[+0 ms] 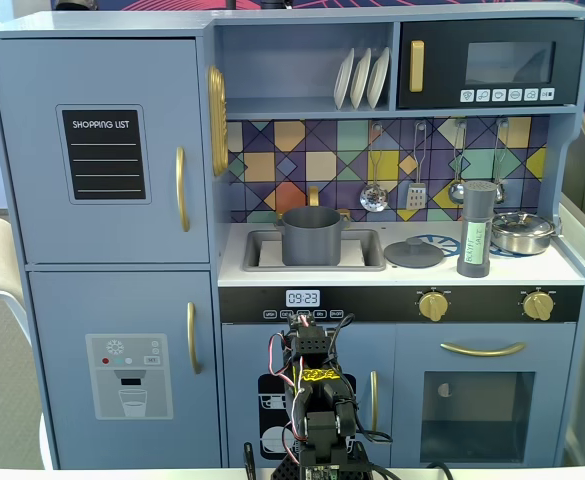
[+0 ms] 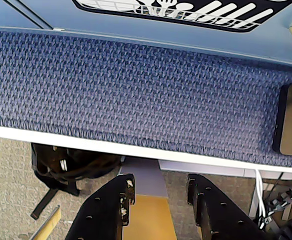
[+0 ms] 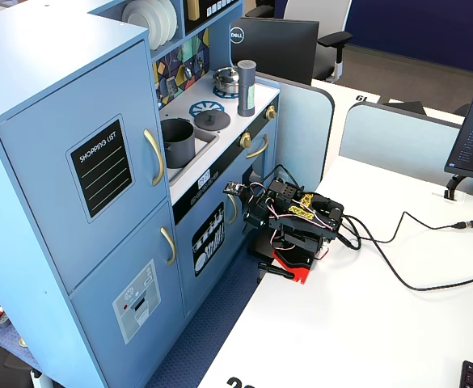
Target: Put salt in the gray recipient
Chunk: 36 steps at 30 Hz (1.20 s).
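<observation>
Bright, even daylight — sharp frames, soft shadows.

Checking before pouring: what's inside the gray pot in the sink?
Nothing shows inside the gray pot; its rim hides the interior in both fixed views. Its lid lies off, beside the sink.

Gray lid beside sink; silver pan at right.

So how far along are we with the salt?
Nothing done yet. The salt stands on the counter right of the pot, which sits in the sink. The gripper is open, empty, folded low by the cabinet. Grasping, carrying and placing all remain.
</observation>
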{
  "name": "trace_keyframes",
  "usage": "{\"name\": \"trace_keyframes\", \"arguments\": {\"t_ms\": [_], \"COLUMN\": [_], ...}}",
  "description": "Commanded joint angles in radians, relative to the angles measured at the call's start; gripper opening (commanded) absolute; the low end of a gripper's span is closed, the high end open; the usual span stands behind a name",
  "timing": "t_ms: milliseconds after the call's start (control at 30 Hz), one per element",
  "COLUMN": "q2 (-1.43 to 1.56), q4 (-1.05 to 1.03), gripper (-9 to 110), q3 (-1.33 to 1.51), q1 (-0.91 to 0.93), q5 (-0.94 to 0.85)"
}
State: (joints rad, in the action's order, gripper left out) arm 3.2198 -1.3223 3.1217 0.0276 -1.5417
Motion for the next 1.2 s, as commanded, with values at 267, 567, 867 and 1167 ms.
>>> {"name": "trace_keyframes", "arguments": {"t_ms": [267, 567, 867, 1167], "q2": [0.000, -0.077, -0.393, -0.419], "q4": [-0.006, 0.081, 0.107, 0.331], "gripper": [0, 0, 0, 0], "q3": [-0.005, -0.140, -0.640, -0.779], "q1": [0.044, 0.190, 0.646, 0.907], "q5": [-0.031, -0.037, -0.052, -0.084]}}
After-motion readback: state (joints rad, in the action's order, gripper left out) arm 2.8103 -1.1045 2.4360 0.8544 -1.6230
